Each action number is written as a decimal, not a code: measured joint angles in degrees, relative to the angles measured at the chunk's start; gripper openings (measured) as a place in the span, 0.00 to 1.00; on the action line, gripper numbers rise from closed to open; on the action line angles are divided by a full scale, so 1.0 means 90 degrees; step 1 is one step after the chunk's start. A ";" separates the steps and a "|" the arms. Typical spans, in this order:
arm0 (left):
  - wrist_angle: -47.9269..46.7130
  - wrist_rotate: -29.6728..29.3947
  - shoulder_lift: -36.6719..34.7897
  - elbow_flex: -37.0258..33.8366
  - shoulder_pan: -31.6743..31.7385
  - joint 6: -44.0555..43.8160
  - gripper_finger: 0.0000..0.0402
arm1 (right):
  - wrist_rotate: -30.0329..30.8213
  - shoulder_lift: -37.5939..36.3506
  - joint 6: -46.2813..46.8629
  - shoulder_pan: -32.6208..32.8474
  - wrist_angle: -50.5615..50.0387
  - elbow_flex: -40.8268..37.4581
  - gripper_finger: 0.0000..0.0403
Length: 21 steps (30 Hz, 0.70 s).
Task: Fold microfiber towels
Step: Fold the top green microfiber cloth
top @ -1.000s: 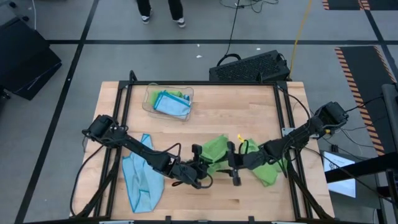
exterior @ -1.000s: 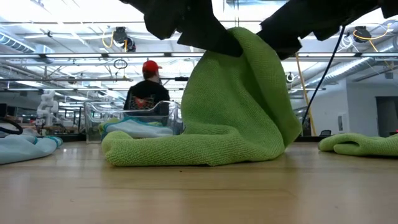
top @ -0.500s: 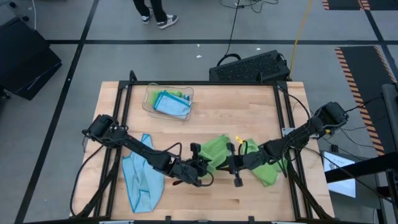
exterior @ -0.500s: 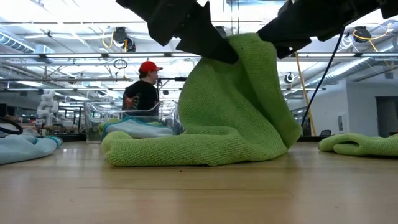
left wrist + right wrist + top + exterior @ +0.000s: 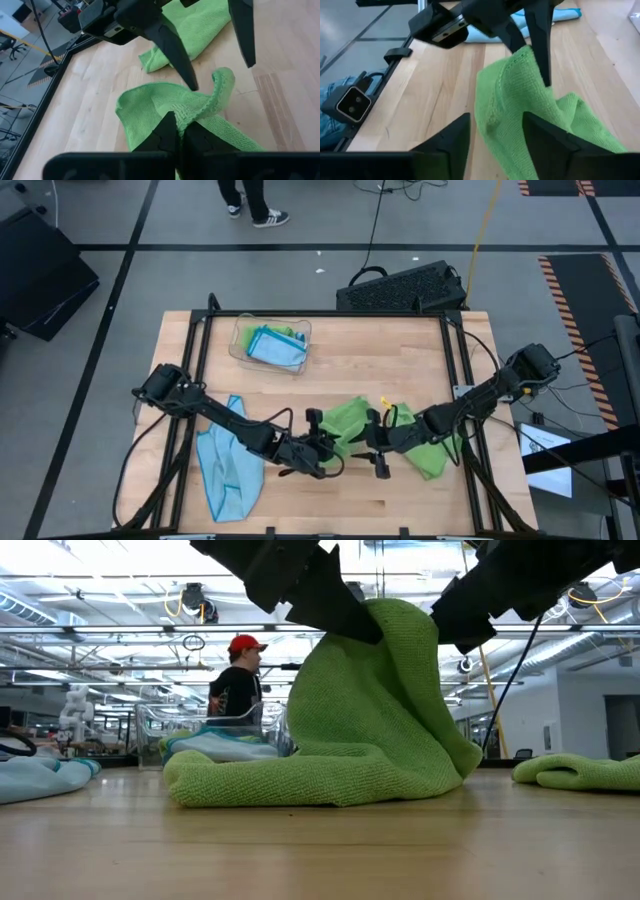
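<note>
Behind the bench (image 5: 330, 355) a person (image 5: 237, 685) stood; left gripper (image 5: 177, 132) pinched the green towel (image 5: 165, 107), right gripper (image 5: 495, 132) spread apart.

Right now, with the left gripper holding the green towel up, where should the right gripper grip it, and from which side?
Probably the raised hemmed edge of the green towel, just beside where the shut left gripper pinches it. It stands off the table as a thin ridge, and the open right gripper faces it, so come level from the right arm's side, one finger each side.
</note>
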 joint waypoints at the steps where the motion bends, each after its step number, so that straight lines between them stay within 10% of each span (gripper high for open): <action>1: -0.0001 -0.0002 0.0000 0.0000 0.0005 -0.0028 0.03 | 0.0000 0.0000 0.0002 -0.0011 0.0006 0.0000 0.46; 8: 0.0002 -0.0002 0.0000 0.0000 0.0012 -0.0055 0.02 | -0.0003 0.0000 0.0009 -0.0031 0.0076 -0.0001 0.47; 21: 0.0004 -0.0002 0.0000 0.0000 0.0046 -0.0198 0.03 | -0.0187 0.0000 -0.0238 -0.0070 0.0306 0.0000 0.14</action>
